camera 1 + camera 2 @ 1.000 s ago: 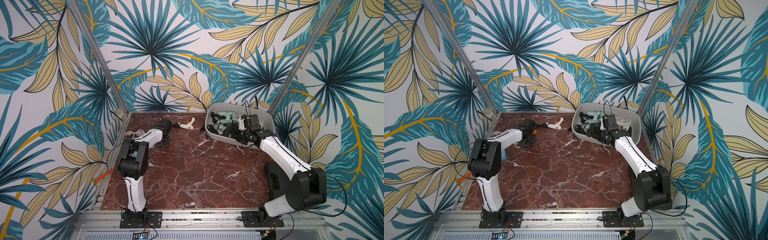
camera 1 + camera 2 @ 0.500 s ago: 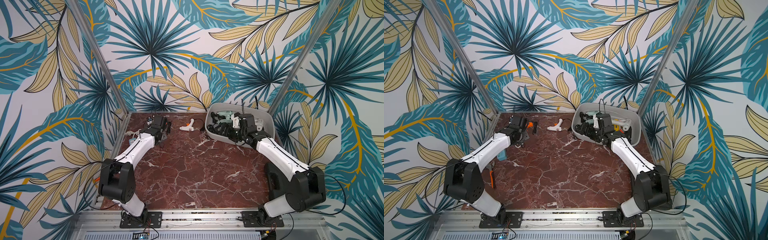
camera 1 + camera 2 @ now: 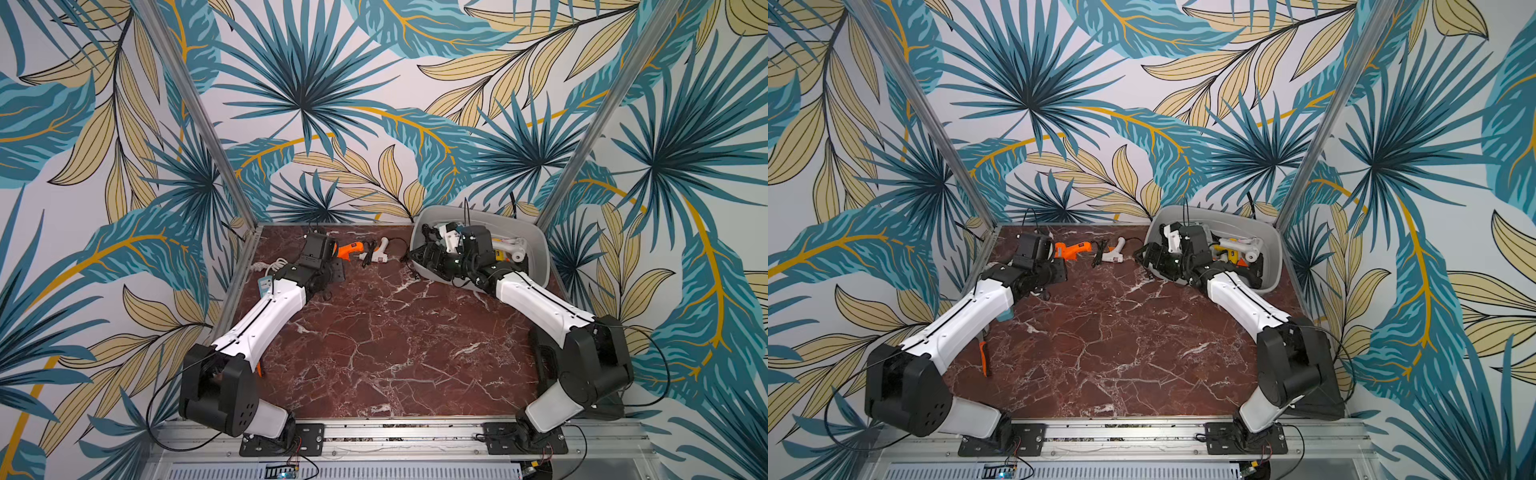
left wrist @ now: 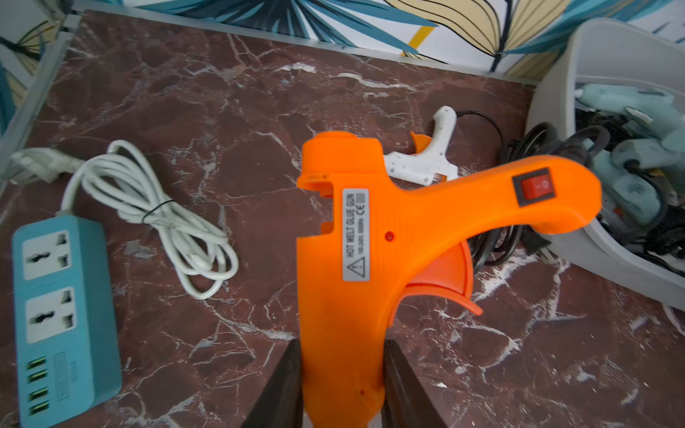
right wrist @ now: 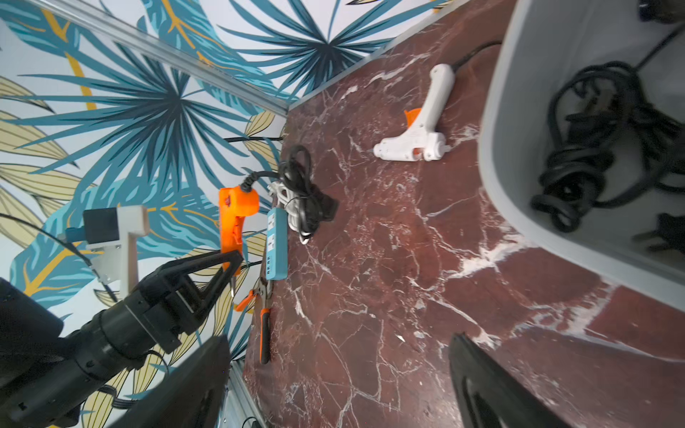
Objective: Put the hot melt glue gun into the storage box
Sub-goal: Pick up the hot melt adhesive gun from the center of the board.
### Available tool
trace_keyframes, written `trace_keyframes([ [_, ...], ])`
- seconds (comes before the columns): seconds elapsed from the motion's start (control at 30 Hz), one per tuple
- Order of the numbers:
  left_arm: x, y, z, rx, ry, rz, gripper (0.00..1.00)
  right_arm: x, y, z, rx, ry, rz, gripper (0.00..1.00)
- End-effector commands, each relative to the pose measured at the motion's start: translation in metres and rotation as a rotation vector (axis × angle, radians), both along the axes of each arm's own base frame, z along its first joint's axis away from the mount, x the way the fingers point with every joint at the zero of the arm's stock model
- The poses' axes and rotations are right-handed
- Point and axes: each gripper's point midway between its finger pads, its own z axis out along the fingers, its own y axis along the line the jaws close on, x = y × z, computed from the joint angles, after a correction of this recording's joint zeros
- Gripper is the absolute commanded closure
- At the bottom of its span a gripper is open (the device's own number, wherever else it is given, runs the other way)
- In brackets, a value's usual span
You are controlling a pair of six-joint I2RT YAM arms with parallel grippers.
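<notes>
Glue gun (left gripper); storage box rim near

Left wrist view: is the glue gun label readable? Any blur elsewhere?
Left wrist view: label on the orange glue gun reads cleanly; storage box rim is soft. Right wrist view: white glue gun sharp, cables in the box smeared. Both top views: even light, no glare.

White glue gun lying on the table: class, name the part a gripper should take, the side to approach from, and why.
Probably the straight handle, from above. The white glue gun lies flat on its side on the marble table, so the handle's slim sides are open to the jaws; close between the orange trigger and the cord.
</notes>
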Motion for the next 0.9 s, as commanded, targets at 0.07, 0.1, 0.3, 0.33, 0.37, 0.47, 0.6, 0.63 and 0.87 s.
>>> trace_keyframes([
  [0.07,0.005,-0.041,0.019,-0.064,-0.085,-0.146,1.00,0.000,0.030,0.024,0.113,-0.044,0.055,0.07],
  [0.1,0.005,-0.047,0.020,-0.075,-0.091,-0.161,1.00,0.001,0.034,0.025,0.126,-0.047,0.056,0.08],
  [0.3,0.006,-0.077,0.028,-0.107,-0.120,-0.239,1.00,0.005,0.056,0.027,0.216,-0.035,0.082,0.13],
  [0.33,0.006,-0.080,0.029,-0.110,-0.121,-0.246,1.00,0.006,0.059,0.026,0.228,-0.032,0.087,0.14],
  [0.37,0.006,-0.082,0.029,-0.108,-0.121,-0.253,1.00,0.007,0.063,0.026,0.238,-0.028,0.095,0.15],
  [0.47,0.005,-0.087,0.028,-0.106,-0.117,-0.263,1.00,0.010,0.072,0.023,0.251,-0.018,0.106,0.20],
  [0.6,0.004,-0.091,0.028,-0.105,-0.117,-0.280,1.00,0.017,0.075,0.018,0.251,-0.015,0.095,0.24],
  [0.63,0.003,-0.092,0.029,-0.107,-0.117,-0.286,1.00,0.018,0.075,0.016,0.249,-0.013,0.090,0.25],
  [0.87,0.000,-0.096,0.027,-0.108,-0.112,-0.304,1.00,0.027,0.076,0.011,0.252,-0.012,0.071,0.38],
])
